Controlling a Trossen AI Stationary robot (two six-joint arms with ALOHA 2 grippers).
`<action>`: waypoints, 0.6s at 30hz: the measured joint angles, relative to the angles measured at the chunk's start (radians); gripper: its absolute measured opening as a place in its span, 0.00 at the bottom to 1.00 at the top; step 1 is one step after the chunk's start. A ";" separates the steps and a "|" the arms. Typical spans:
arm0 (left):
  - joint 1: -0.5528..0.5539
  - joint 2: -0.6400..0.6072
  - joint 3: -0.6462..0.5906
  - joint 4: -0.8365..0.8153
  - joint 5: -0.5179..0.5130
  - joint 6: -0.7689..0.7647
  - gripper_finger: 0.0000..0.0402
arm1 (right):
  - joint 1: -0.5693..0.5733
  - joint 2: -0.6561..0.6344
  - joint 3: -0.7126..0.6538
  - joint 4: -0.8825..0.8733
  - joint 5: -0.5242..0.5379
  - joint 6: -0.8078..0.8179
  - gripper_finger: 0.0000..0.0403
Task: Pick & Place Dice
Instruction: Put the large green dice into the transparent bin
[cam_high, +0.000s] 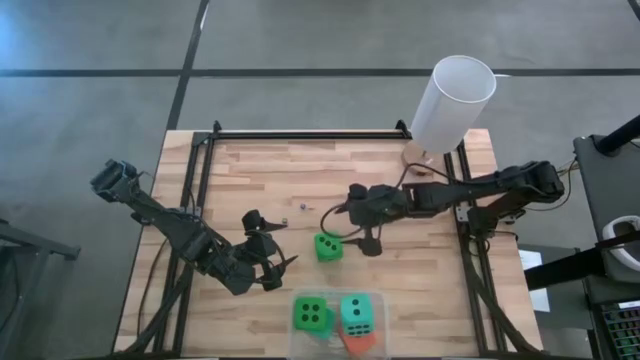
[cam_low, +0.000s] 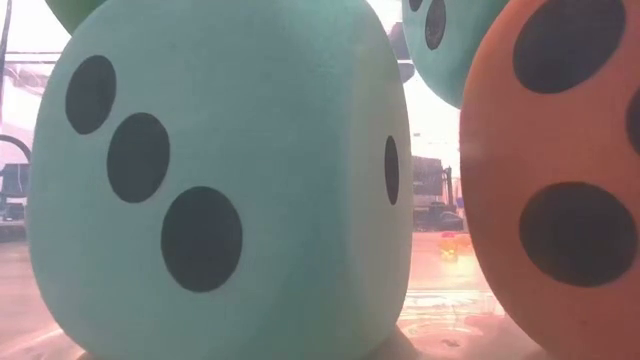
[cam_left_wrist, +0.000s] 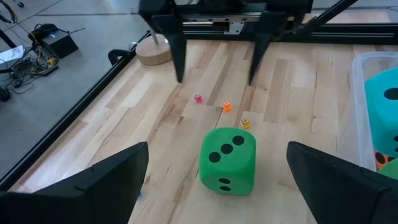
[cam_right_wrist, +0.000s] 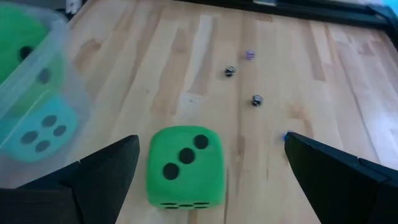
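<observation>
One bright green die rests on one face on the wooden table, between my two grippers. My left gripper is open, to the die's left. My right gripper is open, just right of and above the die. A second green die, a teal die and an orange-red die lie in a clear box at the near edge. The low view shows another teal die higher up.
A tall white cylinder stands on a round wooden base at the table's far right. Three tiny dice lie on the wood beyond the green die. A black frame runs along the table's left, far and right sides.
</observation>
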 joint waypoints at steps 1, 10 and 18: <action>0.000 0.000 0.000 0.000 0.000 0.000 0.96 | 0.005 0.000 0.000 0.000 -0.002 -0.011 0.99; 0.000 0.000 0.000 0.000 0.000 0.000 0.95 | 0.015 0.000 -0.012 -0.002 0.008 -0.034 0.99; 0.000 0.000 0.000 0.000 0.000 0.000 0.96 | 0.009 0.061 -0.019 0.064 0.010 -0.035 0.99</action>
